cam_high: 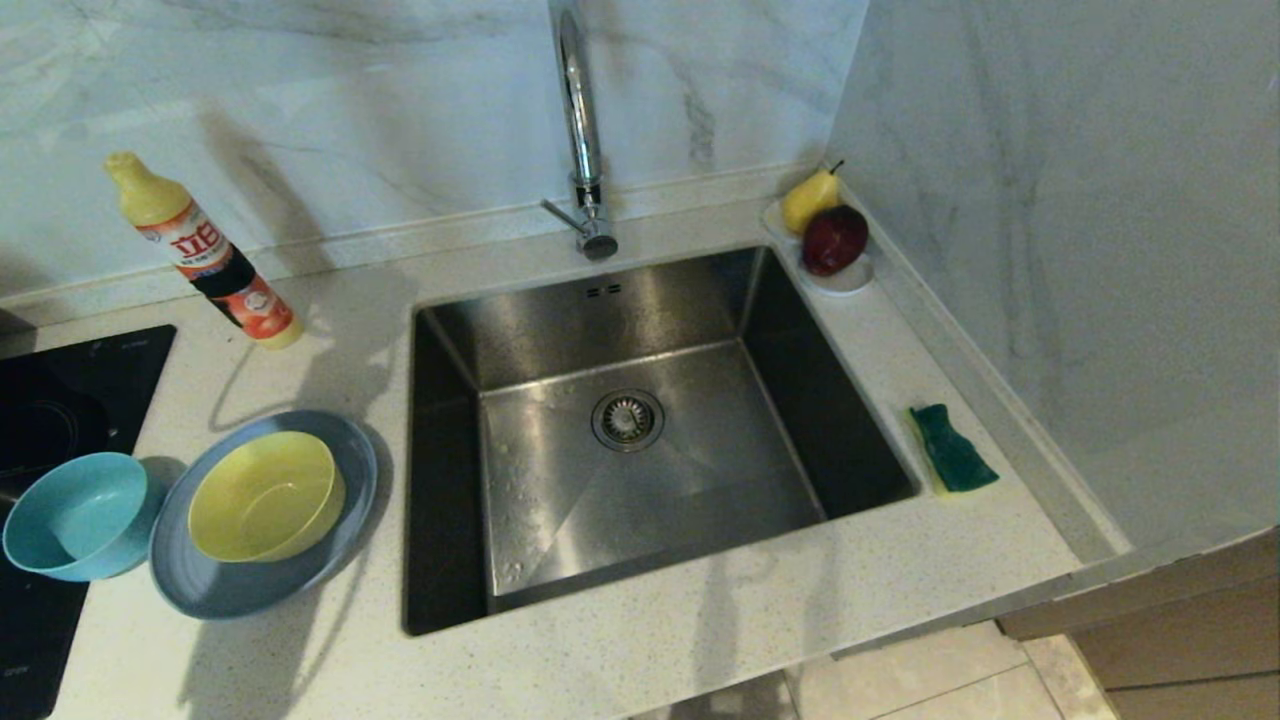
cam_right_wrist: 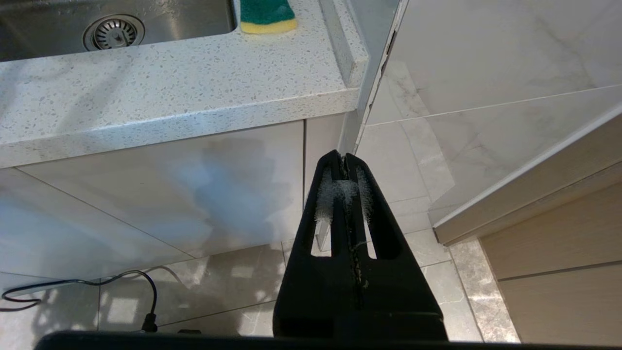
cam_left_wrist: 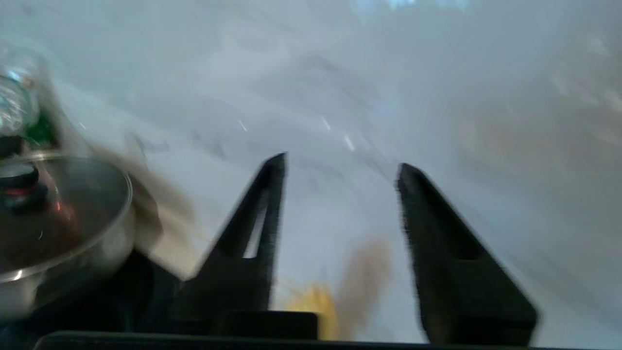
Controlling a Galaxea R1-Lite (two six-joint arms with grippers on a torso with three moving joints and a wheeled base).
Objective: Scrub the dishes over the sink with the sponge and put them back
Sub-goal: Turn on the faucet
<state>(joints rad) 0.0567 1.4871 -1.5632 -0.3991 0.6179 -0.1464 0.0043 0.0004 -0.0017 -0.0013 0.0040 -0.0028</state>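
Note:
The yellow bowl (cam_high: 265, 495) sits inside the grey-blue plate (cam_high: 205, 598) on the counter left of the sink (cam_high: 560, 330). Beside the plate, the teal-blue bowl (cam_high: 78, 515) rests on the cooktop's edge. The sponge (cam_high: 952, 447), green face up, lies on the counter right of the sink, and its end also shows in the right wrist view (cam_right_wrist: 267, 13). Neither arm shows in the head view. My left gripper (cam_left_wrist: 341, 161) is open and empty, pointed at the marble wall. My right gripper (cam_right_wrist: 344, 156) hangs shut below the counter's front edge, holding nothing.
A dish-soap bottle (cam_high: 205, 255) stands behind the dishes. A white dish with a pear and an apple (cam_high: 830, 235) sits at the back right corner. The faucet (cam_high: 580, 130) rises behind the basin. A black cooktop (cam_high: 50, 400) lies far left, with a lidded pot (cam_left_wrist: 58, 218).

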